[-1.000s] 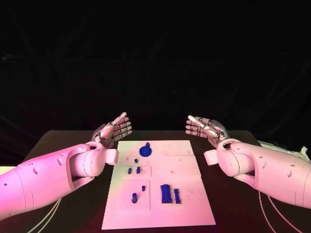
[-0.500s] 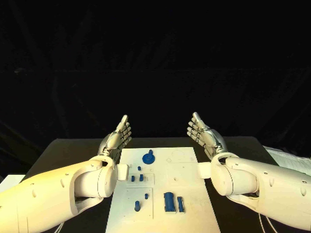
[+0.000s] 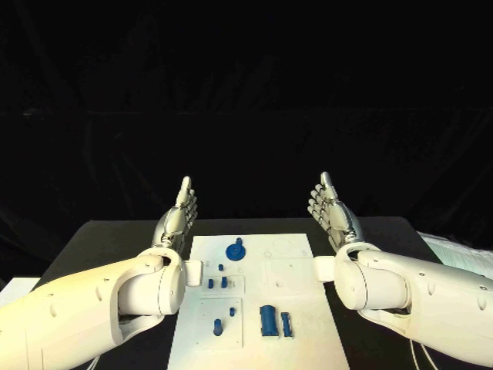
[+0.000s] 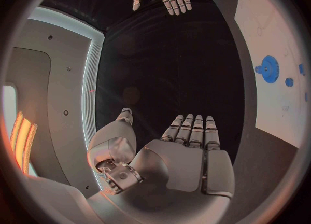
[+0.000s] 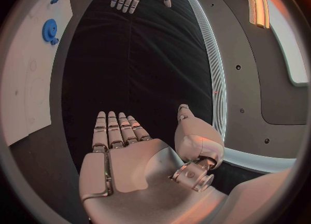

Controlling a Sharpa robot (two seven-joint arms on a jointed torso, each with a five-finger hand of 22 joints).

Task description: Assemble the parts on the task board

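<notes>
Both hands straightened upright since earlier: left hand [image 3: 176, 217], right hand [image 3: 333, 212] flank task board [image 3: 296, 339] on table [image 3: 102, 239], fingers apart, empty. Parts [image 3: 268, 319] on board: probably light, rigid; pinch sides

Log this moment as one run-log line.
left hand: open, raised | right hand: open, raised | parts: untouched on task board
</notes>
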